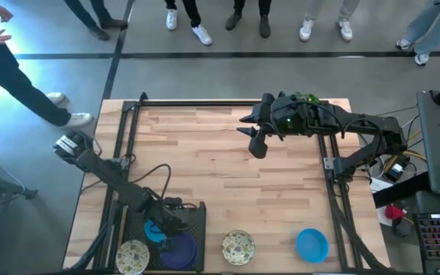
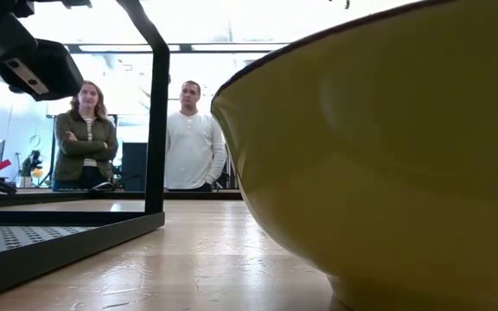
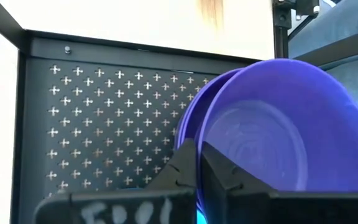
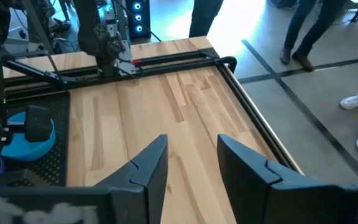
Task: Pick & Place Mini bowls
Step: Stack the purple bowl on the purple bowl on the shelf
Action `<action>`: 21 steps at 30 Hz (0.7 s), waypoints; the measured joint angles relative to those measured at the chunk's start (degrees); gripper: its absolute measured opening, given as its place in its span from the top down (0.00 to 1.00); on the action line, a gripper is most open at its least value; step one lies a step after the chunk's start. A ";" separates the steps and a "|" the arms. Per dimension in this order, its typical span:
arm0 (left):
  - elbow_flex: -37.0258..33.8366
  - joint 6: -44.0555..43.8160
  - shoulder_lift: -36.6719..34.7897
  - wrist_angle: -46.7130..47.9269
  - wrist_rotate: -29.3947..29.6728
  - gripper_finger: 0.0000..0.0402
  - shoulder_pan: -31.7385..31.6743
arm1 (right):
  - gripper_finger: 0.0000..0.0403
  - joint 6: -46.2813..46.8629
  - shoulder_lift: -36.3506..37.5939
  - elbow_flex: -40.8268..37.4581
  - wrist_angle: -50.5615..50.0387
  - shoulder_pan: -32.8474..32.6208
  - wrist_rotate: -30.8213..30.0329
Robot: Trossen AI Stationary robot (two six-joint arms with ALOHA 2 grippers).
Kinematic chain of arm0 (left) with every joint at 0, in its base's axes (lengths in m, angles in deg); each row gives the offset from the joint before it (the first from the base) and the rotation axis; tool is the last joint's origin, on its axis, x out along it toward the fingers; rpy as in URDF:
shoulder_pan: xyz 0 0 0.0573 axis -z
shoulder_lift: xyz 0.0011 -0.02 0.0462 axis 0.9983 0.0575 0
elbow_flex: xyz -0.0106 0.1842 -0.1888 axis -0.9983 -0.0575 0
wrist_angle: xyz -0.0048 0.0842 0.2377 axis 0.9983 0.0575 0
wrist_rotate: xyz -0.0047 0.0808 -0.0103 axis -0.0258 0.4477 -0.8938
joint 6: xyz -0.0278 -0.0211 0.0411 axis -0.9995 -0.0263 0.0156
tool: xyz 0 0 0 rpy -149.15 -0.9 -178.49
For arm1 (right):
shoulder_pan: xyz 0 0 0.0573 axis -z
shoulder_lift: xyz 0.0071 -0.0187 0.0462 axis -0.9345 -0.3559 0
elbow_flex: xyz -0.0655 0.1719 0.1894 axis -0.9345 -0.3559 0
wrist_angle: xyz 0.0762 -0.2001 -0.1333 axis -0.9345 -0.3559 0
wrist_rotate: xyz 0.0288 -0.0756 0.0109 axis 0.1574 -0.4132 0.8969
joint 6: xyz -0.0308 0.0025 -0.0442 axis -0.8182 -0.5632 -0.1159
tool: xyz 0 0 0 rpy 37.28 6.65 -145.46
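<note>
Left gripper [image 1: 163, 227]: reaching down over the black tray at the near left of the table; in the left wrist view its fingers [image 3: 182, 168] are closed on the rim of a purple bowl [image 3: 272, 130], the rim sitting between them.
Purple bowl: tilting up on edge in the tray, a second purple rim [image 3: 194, 112] showing just behind it; in the high view the purple [image 1: 180, 250] is lying at the tray's near right part.
Blue bowl in tray [image 1: 154, 231]: sitting just beside the left gripper, partly covered by it.
Tray [image 1: 198, 216]: black, perforated, standing at the table's near edge.
Speckled bowl, left [image 1: 131, 256]: resting at the near edge, touching or just beside the tray's left side.
Speckled bowl, middle [image 1: 237, 247]: lying on bare wood to the right of the tray; filling the low view as a yellow wall [image 2: 387, 155].
Blue bowl, right [image 1: 312, 244]: lying on the wood near the right frame rail.
Right gripper [image 1: 257, 139]: hanging over the far middle of the table, fingers [image 4: 148, 165] standing apart with nothing between them.
People [image 2: 193, 138]: standing beyond the far edge of the table.
</note>
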 joint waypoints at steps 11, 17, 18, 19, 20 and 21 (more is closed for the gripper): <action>-0.02 0.07 0.00 -0.07 -0.04 0.90 0.04 | 0.66 0.01 0.00 0.00 0.00 0.00 -0.04; -0.04 -0.60 -0.04 -0.55 -0.09 0.85 0.04 | 0.68 0.01 -0.02 0.00 0.00 0.00 -0.04; -0.04 -0.60 -0.04 -0.56 -0.09 0.84 0.04 | 0.68 0.02 -0.02 0.00 0.00 0.00 -0.05; -0.04 -0.60 -0.04 -0.59 -0.09 0.84 0.04 | 0.68 0.05 -0.02 0.00 0.00 0.00 -0.07; -0.06 -0.60 -0.06 -0.59 -0.09 0.83 0.04 | 0.68 0.06 -0.02 0.00 0.00 0.00 -0.07; -0.05 -0.60 -0.07 -0.58 -0.09 0.83 0.04 | 0.68 0.07 -0.02 0.00 0.00 0.00 -0.07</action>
